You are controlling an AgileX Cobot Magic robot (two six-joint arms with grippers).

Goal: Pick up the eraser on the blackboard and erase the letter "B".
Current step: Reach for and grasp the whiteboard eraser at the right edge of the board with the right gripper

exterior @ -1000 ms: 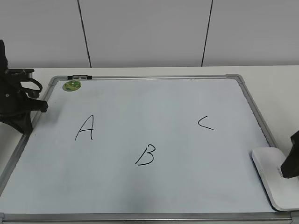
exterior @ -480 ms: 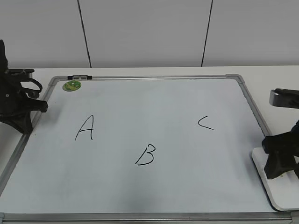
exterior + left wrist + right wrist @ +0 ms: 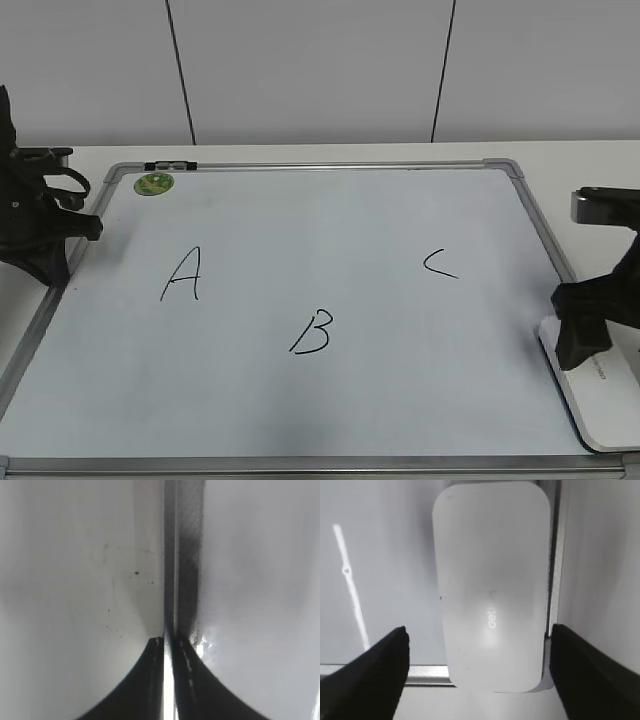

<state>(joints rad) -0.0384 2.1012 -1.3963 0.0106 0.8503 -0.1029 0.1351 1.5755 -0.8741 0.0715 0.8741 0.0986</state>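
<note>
The eraser (image 3: 600, 400) is lying flat at the near right corner of the blackboard (image 3: 330, 230), with its long side along the right frame and its near end reaching the near frame. In the right wrist view the eraser (image 3: 492, 585) is showing its white glossy top with small grey lettering, and its right edge is sitting over the silver frame strip. The right end effector (image 3: 477, 672) is hanging directly above it with its two dark fingers (image 3: 370, 675) spread wide, one on each side of the block, and neither one is touching it. In the exterior view the right end effector (image 3: 588, 325) is appearing as a dark shape over the far end of the eraser, at the right edge of the board.

A little farther, near the middle of the board, the letter "B" (image 3: 312, 333) is standing whole in thin black marker, well apart from the eraser. To its left and slightly farther is the letter "A" (image 3: 182, 274), and to its right and farther is the angular letter "C" (image 3: 440, 263).

At the left side, the left end effector (image 3: 45, 225) is resting over the left frame of the board on the white desk (image 3: 300, 153). In the left wrist view the left end effector (image 3: 168, 645) is having its fingers pressed nearly together, with only a thin gap between them, and nothing is held there.

At the far left corner of the board a small green round magnet (image 3: 154, 184) is sitting just beside a dark clip (image 3: 170, 166) on the far frame
</note>
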